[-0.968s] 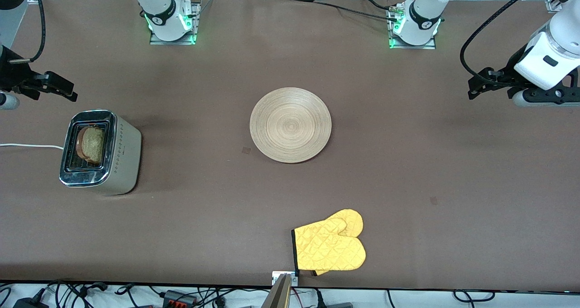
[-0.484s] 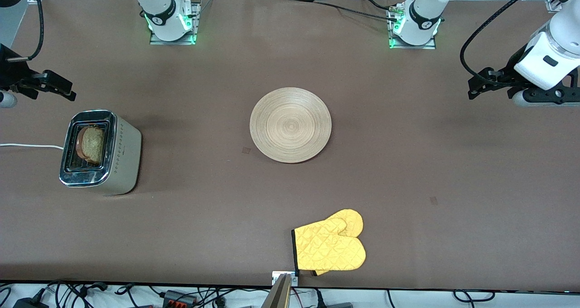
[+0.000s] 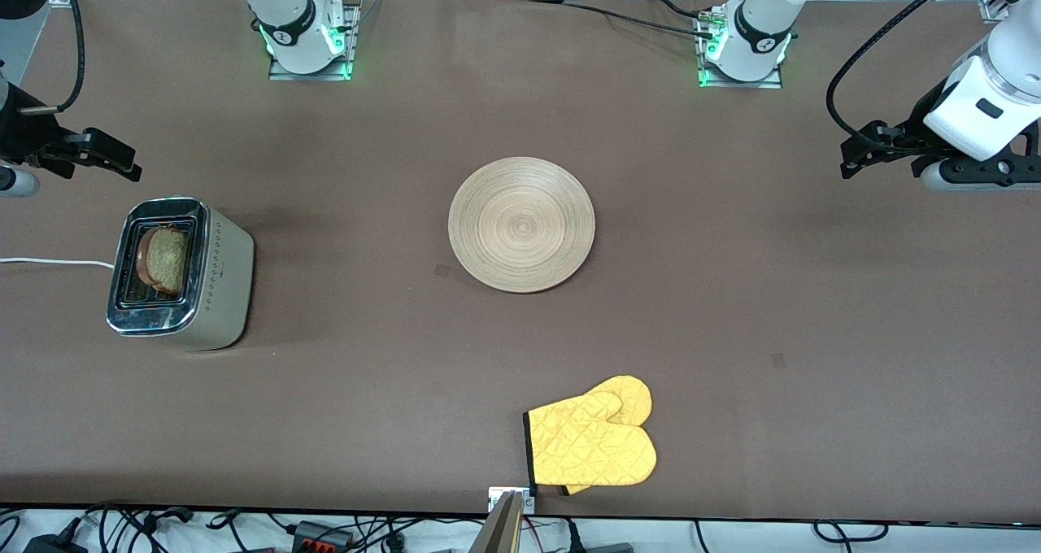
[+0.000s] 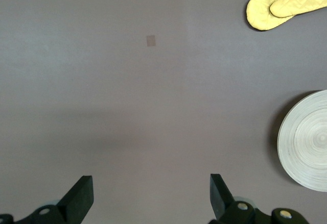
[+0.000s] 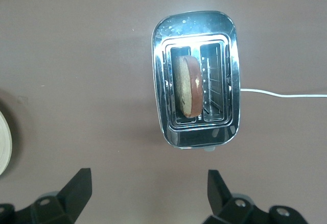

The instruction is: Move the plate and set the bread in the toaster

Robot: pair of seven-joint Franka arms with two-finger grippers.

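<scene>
While resting at mid-desk, well apart from everything, lying flat: plate (image 3: 521, 224). Standing toward the right arm's end of the desk, white cord (image 3: 55, 262) trailing off that edge: toaster (image 3: 180, 272). Lying at the desk edge nearest the front camera: yellow oven mitt (image 3: 591, 441). Leaning in one toaster slot, top poking out: bread (image 3: 165, 259). Hovering with fingers spread, grasping nothing: right gripper (image 5: 144, 189) over bare desk beside the toaster, left gripper (image 4: 152, 194) over the left arm's end.
</scene>
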